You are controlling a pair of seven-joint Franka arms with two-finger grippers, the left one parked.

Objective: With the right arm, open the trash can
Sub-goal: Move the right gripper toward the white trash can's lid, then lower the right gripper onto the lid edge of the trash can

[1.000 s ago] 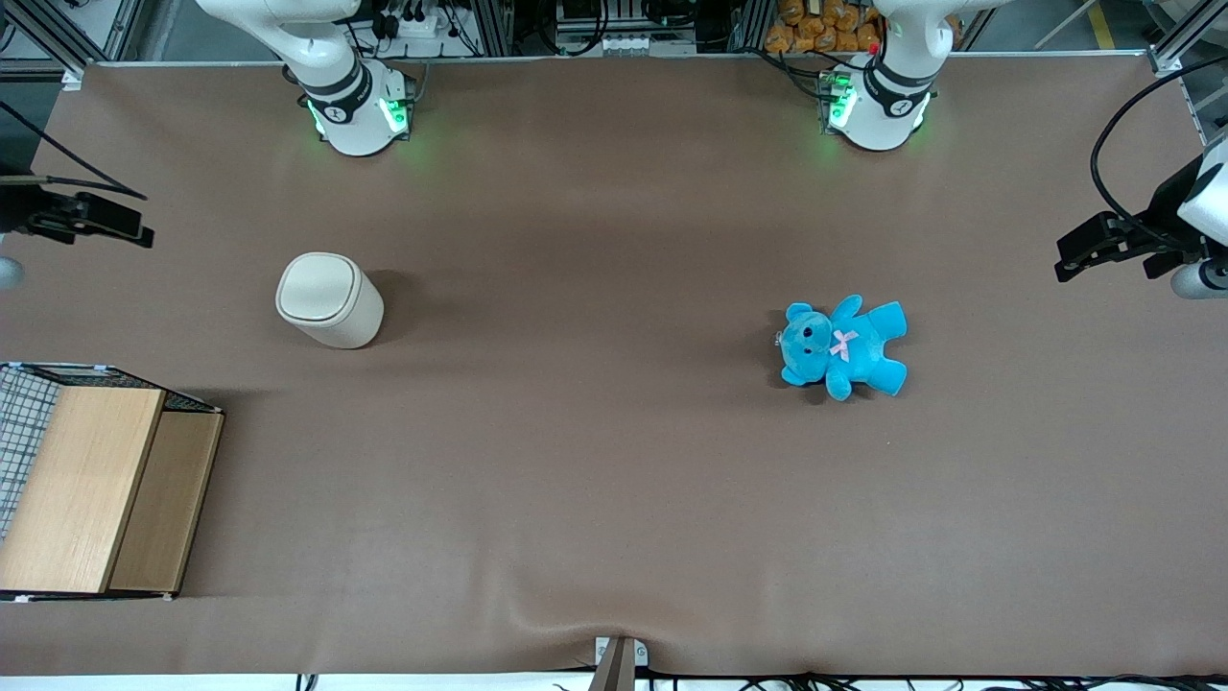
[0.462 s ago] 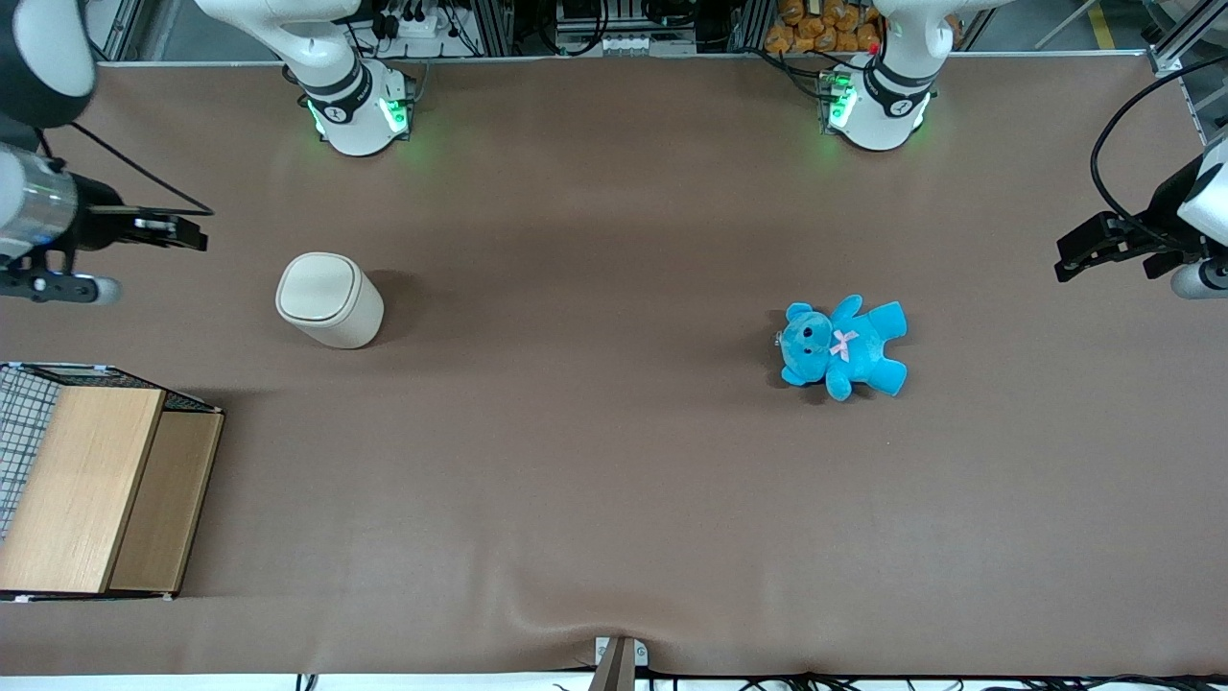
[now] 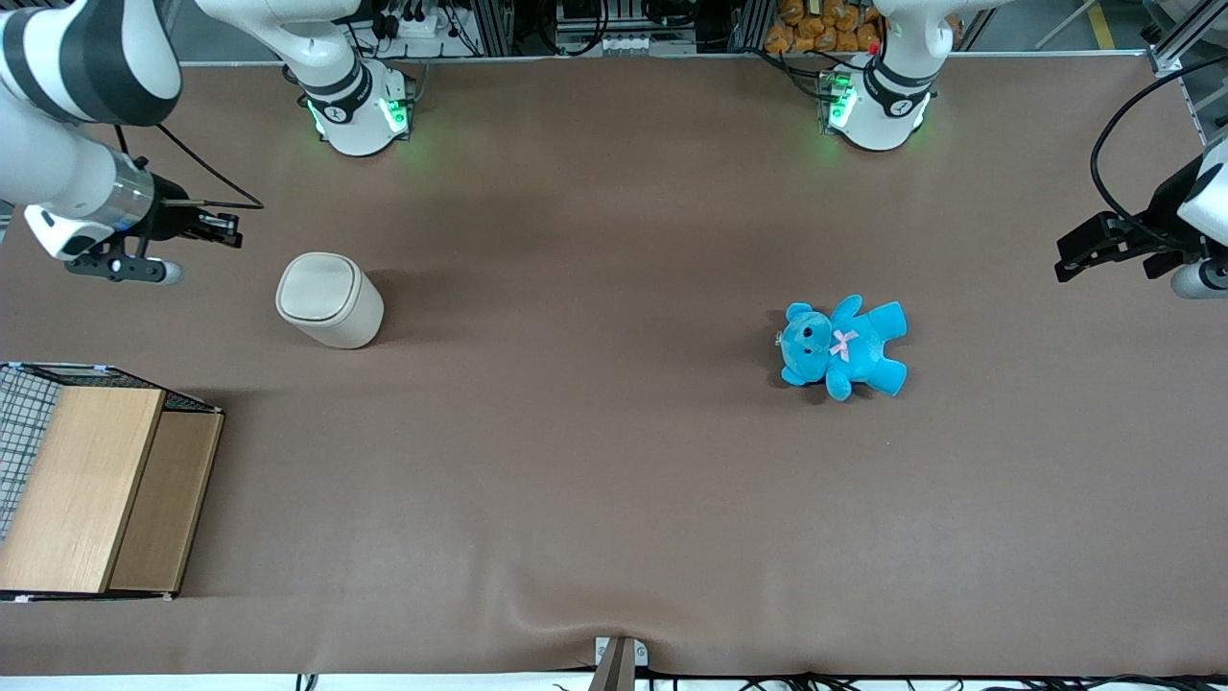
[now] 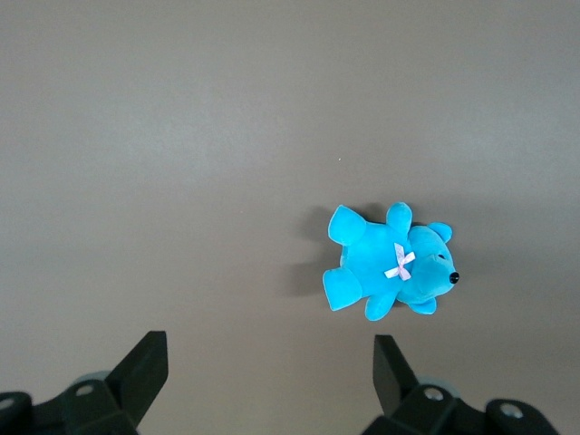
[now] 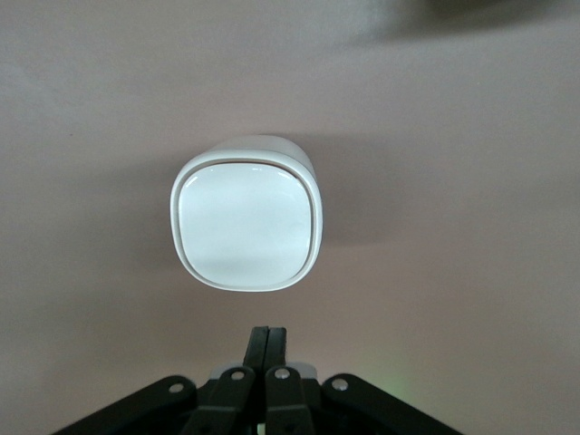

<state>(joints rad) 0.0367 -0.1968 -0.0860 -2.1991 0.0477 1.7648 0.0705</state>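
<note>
The trash can point(image 3: 329, 299) is a small cream-white cylinder with a rounded-square lid, and it stands upright on the brown table with the lid shut. The right wrist view shows its lid point(image 5: 246, 224) from above. The right arm point(image 3: 67, 173) reaches in at the working arm's end of the table. Its gripper point(image 3: 228, 228) hangs above the table beside the trash can, a little farther from the front camera and not touching it. In the right wrist view the gripper point(image 5: 268, 337) has its two fingers pressed together with nothing between them.
A wooden box with wire mesh point(image 3: 91, 485) stands at the working arm's end, nearer the front camera than the trash can. A blue teddy point(image 3: 842, 347) lies toward the parked arm's end and also shows in the left wrist view point(image 4: 390, 267).
The right arm has swung in from the table's edge toward the trash can, bringing the gripper close beside it. The trash can and teddy have not moved.
</note>
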